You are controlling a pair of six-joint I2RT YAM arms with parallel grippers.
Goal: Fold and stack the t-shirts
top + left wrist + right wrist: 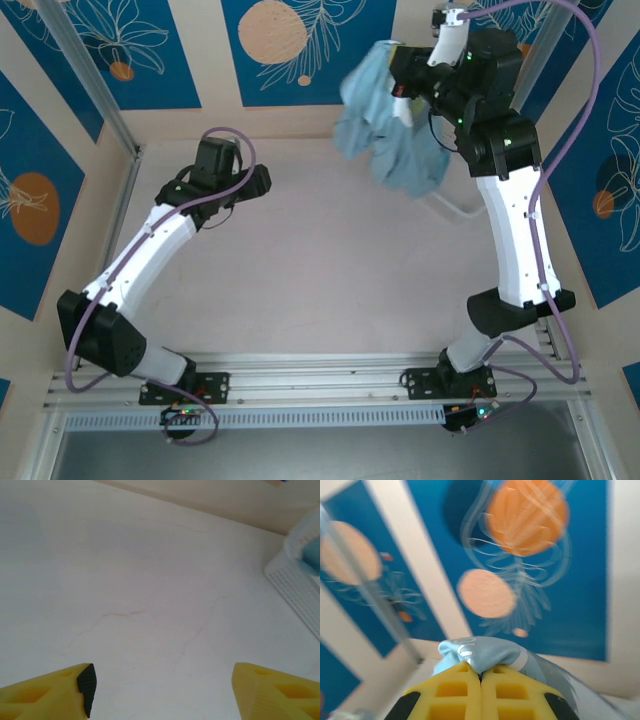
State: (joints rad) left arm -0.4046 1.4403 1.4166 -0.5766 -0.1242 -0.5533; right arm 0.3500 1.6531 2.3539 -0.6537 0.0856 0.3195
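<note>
A pale table [330,280] is being enclosed by blue walls [190,50] printed with orange flowers. Over its bare middle, the left gripper [162,690] is being held with jaws wide apart. Farther back on the right, the bunched t-shirt [385,140] is being held aloft by the right gripper [481,677], jaws clamped on a fold. Beyond, a white basket [295,587] is being largely hidden by cloth and arm.

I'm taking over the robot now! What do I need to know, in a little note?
Right gripper: shut on the sky-blue t-shirt, held crumpled in the air at the far right of the table.
Left gripper: open, empty, over bare tabletop.
White perforated basket: far right, near the shirt.
Done: shirt picked up.
Left: spread, fold, stack.
</note>
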